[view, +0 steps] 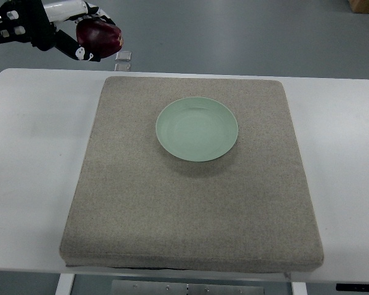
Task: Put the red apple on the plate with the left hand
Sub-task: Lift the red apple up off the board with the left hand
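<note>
The left hand has its fingers curled around the red apple, held high beyond the worktop's far-left corner, well apart from the green plate (empty). A loose grip could drop it short, rolling off the mat.

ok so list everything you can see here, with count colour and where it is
apple: 1, dark red, held in the air beyond the table's far left corner
plate: 1, pale green, empty, on the mat a little past its centre
mat: 1, grey-beige, covering the middle of the table
table: 1, white, under the mat
small metal pieces: 2, silvery, on the floor beyond the table's far edge
box: 1, brown, top right corner, mostly cut off
floor: grey, beyond the table
left robot hand: 1, black and white, top left, gripping the apple
</note>
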Tool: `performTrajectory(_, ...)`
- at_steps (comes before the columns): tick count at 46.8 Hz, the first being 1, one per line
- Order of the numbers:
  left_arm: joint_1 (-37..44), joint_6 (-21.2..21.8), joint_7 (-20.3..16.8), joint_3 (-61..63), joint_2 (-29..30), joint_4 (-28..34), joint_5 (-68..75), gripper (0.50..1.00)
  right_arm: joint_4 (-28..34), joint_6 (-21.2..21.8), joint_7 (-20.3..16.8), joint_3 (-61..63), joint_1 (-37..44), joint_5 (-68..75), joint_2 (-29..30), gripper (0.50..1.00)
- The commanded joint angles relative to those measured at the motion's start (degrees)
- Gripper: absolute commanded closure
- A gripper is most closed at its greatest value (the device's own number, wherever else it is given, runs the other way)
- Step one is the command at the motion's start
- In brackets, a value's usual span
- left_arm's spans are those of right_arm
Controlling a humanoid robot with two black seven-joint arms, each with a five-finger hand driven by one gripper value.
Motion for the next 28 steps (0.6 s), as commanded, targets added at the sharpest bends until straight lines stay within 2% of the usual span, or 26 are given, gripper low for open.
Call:
performTrajectory(1,-1.3,-0.6,0.0,-0.4,0.0,-0.1,-0.3,1.000,0.0,0.0,0.0,0.0,0.0,0.0,0.0,0.568)
performTrajectory(13,-2.2,-0.4,0.1,-0.6,-2.4,-4.7,-0.3,1.000,0.0,0.0,0.0,0.0,0.0,0.0,0.0,0.570)
performTrajectory(28,-1.8,0.1,0.5,0.2,-9.7,-5.7,0.4,1.000,0.0,0.0,0.0,0.0,0.0,0.0,0.0,0.568)
